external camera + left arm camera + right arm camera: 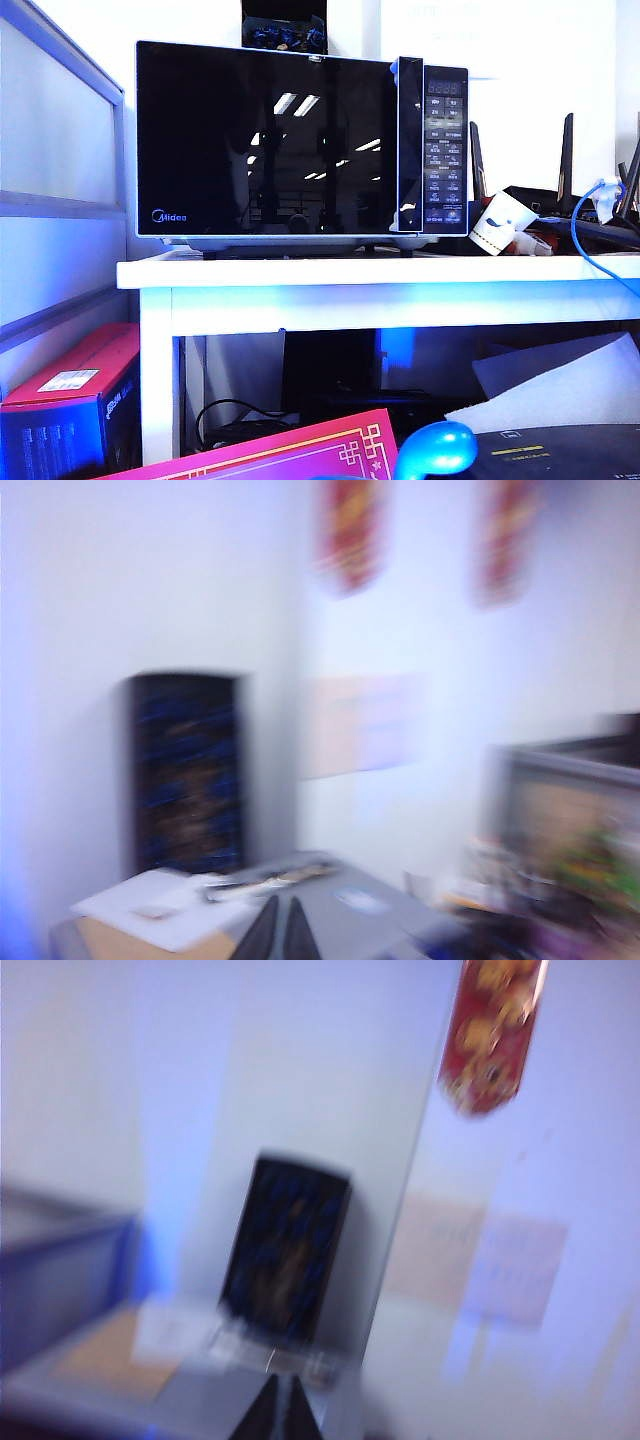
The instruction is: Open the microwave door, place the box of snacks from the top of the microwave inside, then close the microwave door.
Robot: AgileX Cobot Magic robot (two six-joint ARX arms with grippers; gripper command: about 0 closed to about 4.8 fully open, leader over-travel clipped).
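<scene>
The microwave (300,150) stands on a white table (380,272), and its black glass door (265,140) is closed. Neither gripper shows in the exterior view. In the blurred left wrist view, my left gripper (281,932) hangs above the microwave's grey top (350,925), its dark fingers together and holding nothing. A tall black box with dark blue contents, the box of snacks (160,910), stands beyond it. My right gripper (281,1405) is shut and empty over the same top, with the snack box (120,1355) straight ahead.
The tall black box with dark blue contents (283,30) (187,770) (285,1260) stands at the back of the microwave top against the wall. A paper cup (500,225), router antennae (567,160) and a blue cable (590,240) crowd the table's right. Boxes (70,400) sit below.
</scene>
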